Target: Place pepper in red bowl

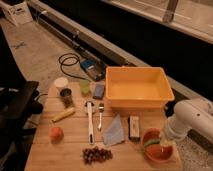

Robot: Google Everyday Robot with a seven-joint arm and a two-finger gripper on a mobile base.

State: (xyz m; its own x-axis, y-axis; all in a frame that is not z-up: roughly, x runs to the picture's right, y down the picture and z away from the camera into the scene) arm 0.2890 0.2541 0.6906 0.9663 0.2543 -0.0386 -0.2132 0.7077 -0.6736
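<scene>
The gripper is seen lowered over the red bowl; how far it is opened cannot be told.
The pepper is draped inside the bowl, at the right end of the wooden table, beside a concrete floor.

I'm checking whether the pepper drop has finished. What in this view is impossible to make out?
- Gripper: sits over the red bowl; the white arm covers its fingers.
- Pepper: only a green strip at the bowl's rim shows; held or released is unclear.
- Arm: cut off by the right edge.
- Bowl's right side: covered by the arm.
</scene>
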